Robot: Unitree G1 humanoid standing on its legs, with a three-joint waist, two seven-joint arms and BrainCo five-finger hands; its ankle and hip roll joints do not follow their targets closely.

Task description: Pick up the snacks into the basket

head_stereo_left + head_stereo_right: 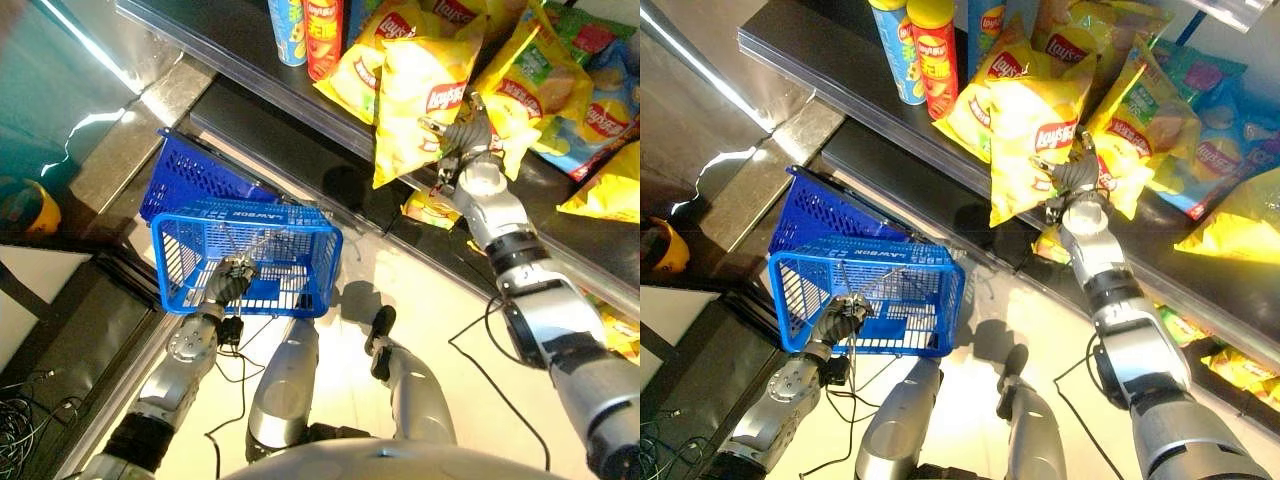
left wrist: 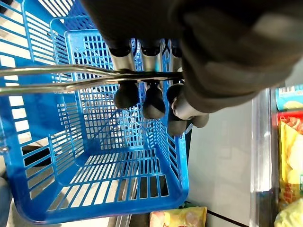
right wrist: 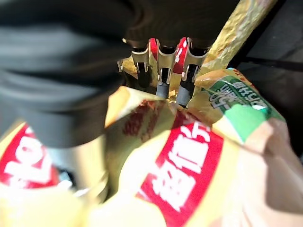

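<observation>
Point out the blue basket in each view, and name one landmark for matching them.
Left eye view: blue basket, lower left, on the left hand.
Right eye view: basket, lower left.
Left wrist view: basket below the fingers curled round its wire handle.
Right wrist view: no basket; right hand on the yellow chip bag.
Landmark: wire handle.

The basket is bright blue plastic in an open grid pattern, with thin silver wire handles. The chip bag at the right hand is yellow with a red emblem, like the yellow bags beside it. On the dark shelf stand 1 blue can and 1 red can, with green-topped bags nearby.
</observation>
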